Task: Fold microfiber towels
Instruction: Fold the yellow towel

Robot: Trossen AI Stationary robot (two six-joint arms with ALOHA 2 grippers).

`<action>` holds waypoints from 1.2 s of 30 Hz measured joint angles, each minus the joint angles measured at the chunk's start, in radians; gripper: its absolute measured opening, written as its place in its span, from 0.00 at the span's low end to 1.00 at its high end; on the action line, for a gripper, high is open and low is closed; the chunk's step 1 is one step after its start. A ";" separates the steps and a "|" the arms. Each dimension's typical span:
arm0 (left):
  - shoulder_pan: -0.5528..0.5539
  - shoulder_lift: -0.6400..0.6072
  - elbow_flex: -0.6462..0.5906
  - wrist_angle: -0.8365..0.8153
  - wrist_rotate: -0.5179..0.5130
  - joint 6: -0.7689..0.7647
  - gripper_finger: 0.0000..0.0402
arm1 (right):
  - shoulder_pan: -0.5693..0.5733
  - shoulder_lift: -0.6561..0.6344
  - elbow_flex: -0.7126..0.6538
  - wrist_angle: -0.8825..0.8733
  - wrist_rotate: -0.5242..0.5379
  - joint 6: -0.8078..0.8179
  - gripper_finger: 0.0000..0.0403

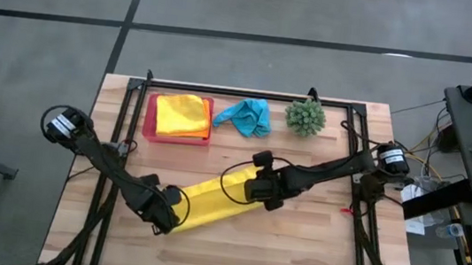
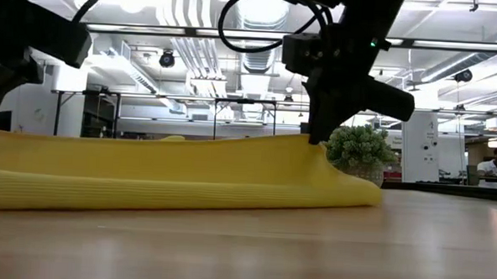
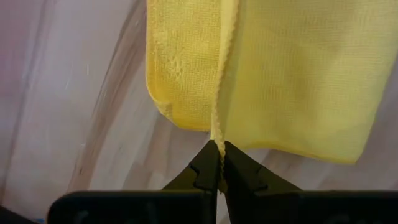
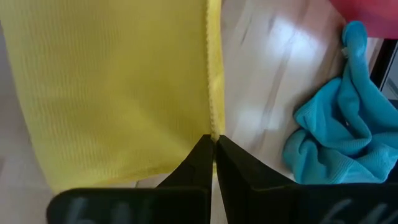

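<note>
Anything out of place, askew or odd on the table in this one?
Only the turquoise towel: it lies crumpled on the bare wood beside the pink tray rather than folded. The yellow towel stretched between the left gripper and right gripper looks normal mid-fold. Nothing spilled or damaged.
</note>
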State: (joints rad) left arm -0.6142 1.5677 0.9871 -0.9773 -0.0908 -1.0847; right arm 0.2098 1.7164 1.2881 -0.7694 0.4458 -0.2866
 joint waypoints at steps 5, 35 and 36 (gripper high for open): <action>0.008 0.000 -0.021 0.001 -0.013 -0.006 0.00 | -0.006 0.000 0.000 0.023 0.000 0.001 0.02; 0.013 -0.001 -0.020 -0.073 -0.180 0.023 0.34 | -0.047 -0.006 0.018 -0.011 0.001 0.096 0.33; 0.013 -0.001 -0.014 -0.099 -0.175 0.023 0.36 | -0.047 -0.009 0.022 -0.016 0.001 0.096 0.34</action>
State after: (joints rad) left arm -0.6014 1.5667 0.9731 -1.0767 -0.2662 -1.0615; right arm 0.1627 1.7071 1.3103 -0.7851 0.4465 -0.1905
